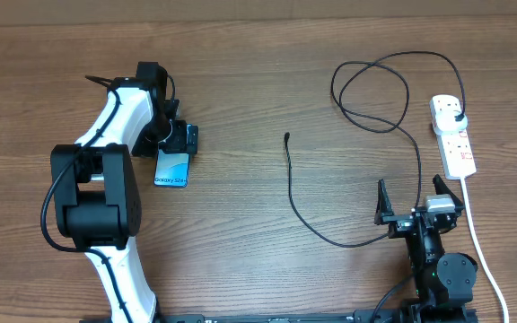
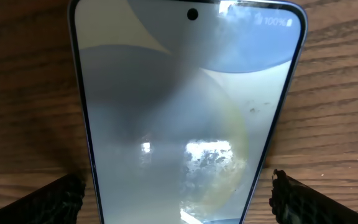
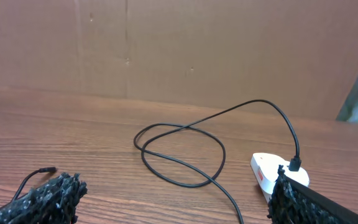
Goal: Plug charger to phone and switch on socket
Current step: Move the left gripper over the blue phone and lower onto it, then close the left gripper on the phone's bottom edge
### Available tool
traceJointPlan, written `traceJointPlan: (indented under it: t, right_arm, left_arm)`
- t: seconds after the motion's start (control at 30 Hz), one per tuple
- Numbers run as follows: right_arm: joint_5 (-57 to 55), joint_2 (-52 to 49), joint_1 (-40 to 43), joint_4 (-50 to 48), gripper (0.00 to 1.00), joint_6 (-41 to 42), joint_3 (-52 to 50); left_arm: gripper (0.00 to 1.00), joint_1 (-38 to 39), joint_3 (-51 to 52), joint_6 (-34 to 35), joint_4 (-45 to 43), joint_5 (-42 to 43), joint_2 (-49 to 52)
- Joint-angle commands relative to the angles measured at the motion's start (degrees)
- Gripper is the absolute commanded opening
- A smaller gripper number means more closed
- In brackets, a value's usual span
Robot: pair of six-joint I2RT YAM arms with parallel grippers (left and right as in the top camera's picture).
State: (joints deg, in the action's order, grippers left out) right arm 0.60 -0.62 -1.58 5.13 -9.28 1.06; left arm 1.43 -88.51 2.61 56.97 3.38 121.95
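Left gripper (image 1: pixel 176 136) spread fully wide over the slim blue-white-screen smartphone (image 1: pixel 172 169), which lies flat on the brown wood table (image 1: pixel 240 269) at left. The left wrist view shows the black fingers (image 2: pixel 48 202) either side of the phone's (image 2: pixel 179 112) long edges, just beside them, contact not clear, nothing pinched. Right gripper (image 1: pixel 411 211) also fully spread, holding nothing, raised at the near right edge. The long thin black charger cable (image 1: pixel 290 175) lies loose on the table, its small connector tip near centre, well apart from the phone. The cable loops at far right, and its black plug sits in the white charger on the narrow white power strip with red switches (image 1: pixel 452 135) beside the right arm.
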Motion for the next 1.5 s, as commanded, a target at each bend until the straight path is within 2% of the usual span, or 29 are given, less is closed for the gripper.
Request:
traceJointPlan:
  t: [0.0,0.23,0.7,0.87,1.1,1.27,1.47]
  right_arm:
    - [-0.55,0.46,-0.28,-0.35,1.00,-0.22,-0.61]
    - [-0.55,0.46,-0.28,-0.35,1.00,-0.22,-0.61]
    - [-0.55,0.46,-0.28,-0.35,1.00,-0.22,-0.61]
    - [-0.55,0.46,-0.28,-0.35,1.00,-0.22,-0.61]
    - [-0.55,0.46,-0.28,-0.35,1.00,-0.22,-0.61]
    - [-0.55,0.46,-0.28,-0.35,1.00,-0.22,-0.61]
    - [-0.55,0.46,-0.28,-0.35,1.00,-0.22,-0.61]
  left_arm:
    - [1.00,0.22,-1.27,-1.33,-0.13,0.72,0.44]
    - [0.98,1.46,1.20,-1.38,-1.79,-2.80,0.55]
    - [0.96,1.75,9.22,-1.31,-7.85,-2.73,0.57]
    - [0.86,1.75,9.29,-1.31,-7.80,-2.73,0.55]
    - [0.83,1.75,9.20,-1.33,-7.76,-2.75,0.55]
    - [0.80,1.75,7.17,-1.05,-5.49,-2.75,0.55]
    - [0.78,1.75,0.17,-0.52,1.55,-2.75,0.52]
